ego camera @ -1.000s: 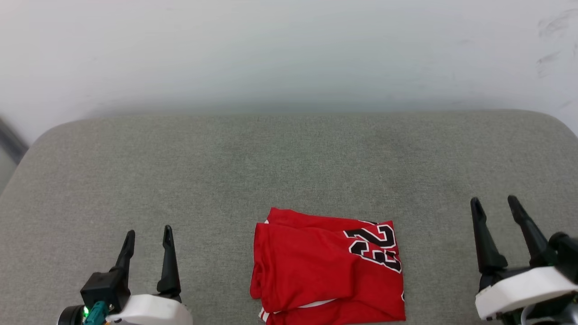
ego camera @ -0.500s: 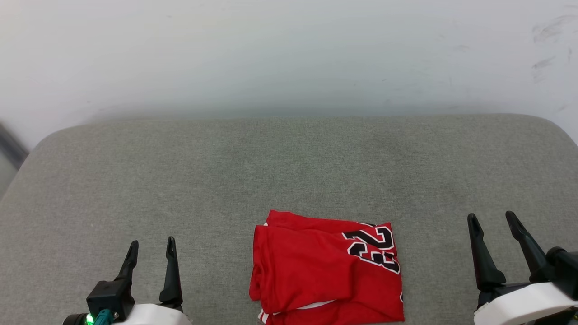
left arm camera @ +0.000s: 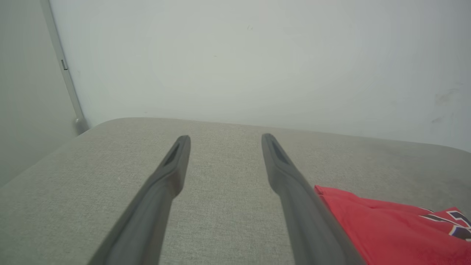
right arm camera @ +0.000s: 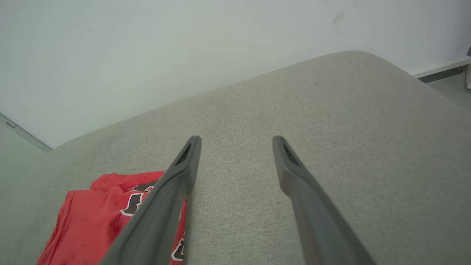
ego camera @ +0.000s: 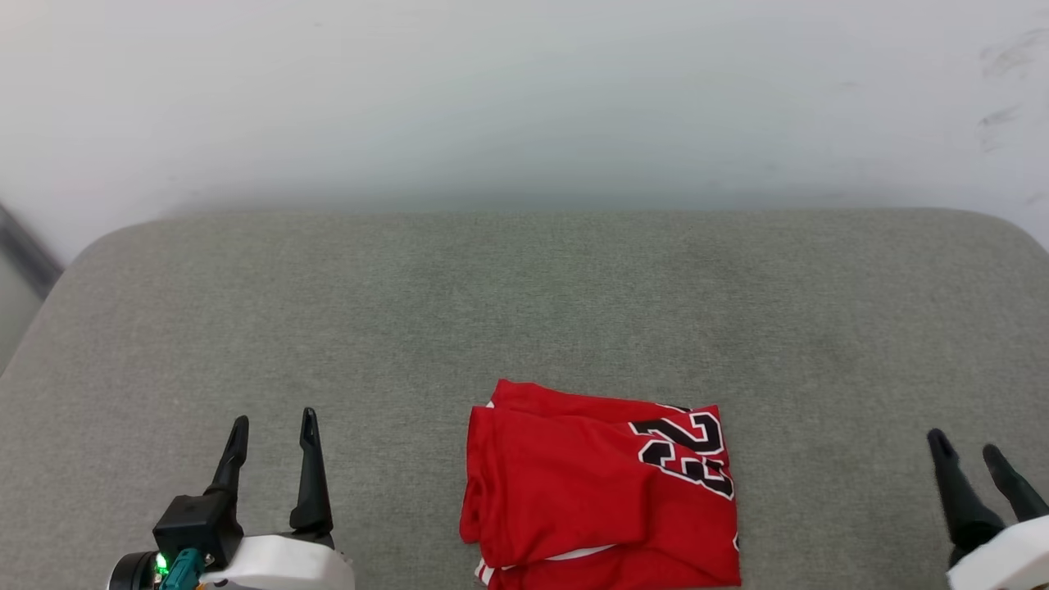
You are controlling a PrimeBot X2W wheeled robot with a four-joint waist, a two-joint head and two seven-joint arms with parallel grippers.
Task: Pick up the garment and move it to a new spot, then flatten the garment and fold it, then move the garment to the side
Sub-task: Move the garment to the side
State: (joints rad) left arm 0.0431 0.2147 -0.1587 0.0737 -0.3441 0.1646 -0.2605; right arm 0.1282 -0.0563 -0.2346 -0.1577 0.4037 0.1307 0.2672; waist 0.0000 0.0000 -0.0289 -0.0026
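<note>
Folded red garment (ego camera: 565, 500) with black digits lying on grey cushion (ego camera: 524, 311), left gripper (ego camera: 274, 419) and right gripper (ego camera: 964, 444) at either side, well apart from it, jaws of the 2 grippers released

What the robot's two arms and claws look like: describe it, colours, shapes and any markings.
The left claw and right claw each have two long, dark fingers that taper to narrow tips, with a slot near each tip. Each sits on a smooth white shell. The left one also has a black block at its base, a small green light and a teal plug.
</note>
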